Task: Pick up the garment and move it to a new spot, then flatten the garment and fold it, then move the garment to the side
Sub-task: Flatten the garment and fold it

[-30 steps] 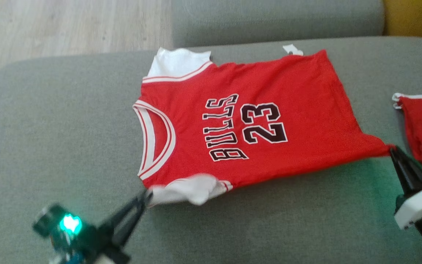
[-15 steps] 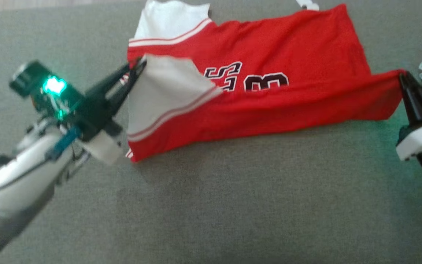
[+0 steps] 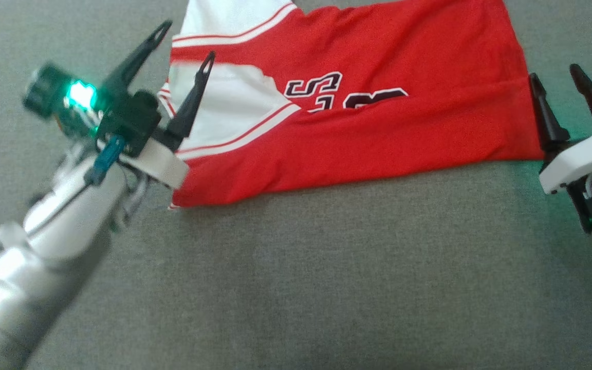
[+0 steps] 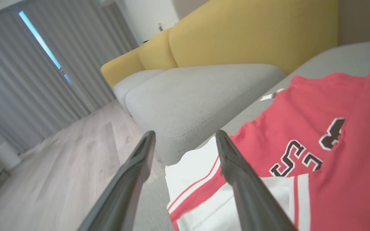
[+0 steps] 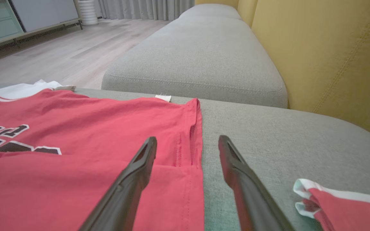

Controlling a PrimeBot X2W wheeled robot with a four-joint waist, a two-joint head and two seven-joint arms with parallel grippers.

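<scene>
I am reaching my left pincer (image 3: 188, 40) diagonally up from the near-left, fingers spread over the white sleeve of the red jersey (image 3: 378, 128). My right pincer (image 3: 554, 72) is hovering spread at its hem, gripping nothing. The jersey is lying folded near the far edge of the grey cushion (image 3: 301, 282).

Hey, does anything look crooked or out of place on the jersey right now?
Yes. The red jersey is folded askew: its white sleeve lies slanted across the chest, and the folded-over layer cuts off the lower half of the lettering.
</scene>
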